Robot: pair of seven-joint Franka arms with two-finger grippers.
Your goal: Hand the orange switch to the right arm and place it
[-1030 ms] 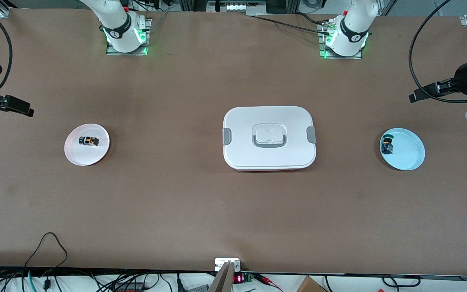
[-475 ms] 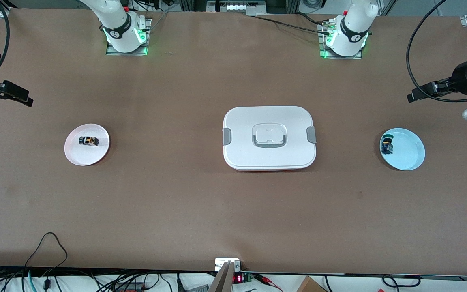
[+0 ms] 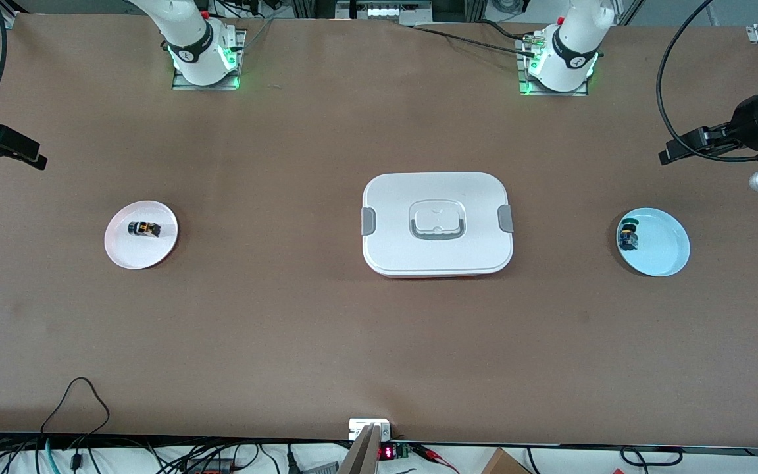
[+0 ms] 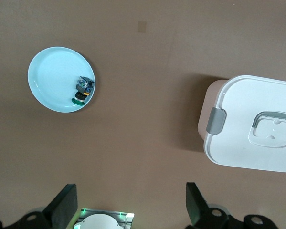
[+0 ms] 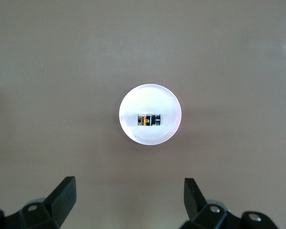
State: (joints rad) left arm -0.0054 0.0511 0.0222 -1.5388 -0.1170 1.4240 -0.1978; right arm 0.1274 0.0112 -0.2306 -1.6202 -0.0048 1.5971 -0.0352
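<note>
The orange switch [image 3: 143, 228] lies on its side on a pale pink plate [image 3: 122, 253] toward the right arm's end of the table. It also shows in the right wrist view [image 5: 149, 119] on that plate [image 5: 133, 102]. My right gripper [image 3: 30, 157] hangs open and empty over the table's edge beside the plate, and its own view [image 5: 128, 198] shows wide-apart fingers. My left gripper [image 3: 668, 157] is open and empty above the table near the blue plate [image 3: 667, 249], fingers apart in its own view [image 4: 128, 210].
A black part with a green cap [image 3: 628, 237] lies on the blue plate, also in the left wrist view [image 4: 83, 88]. A closed white lidded box [image 3: 392, 197] sits mid-table. Both arm bases stand along the table's farthest edge.
The right gripper has drifted a little toward the bases' side of the table. The switches, plates and box have not moved.
</note>
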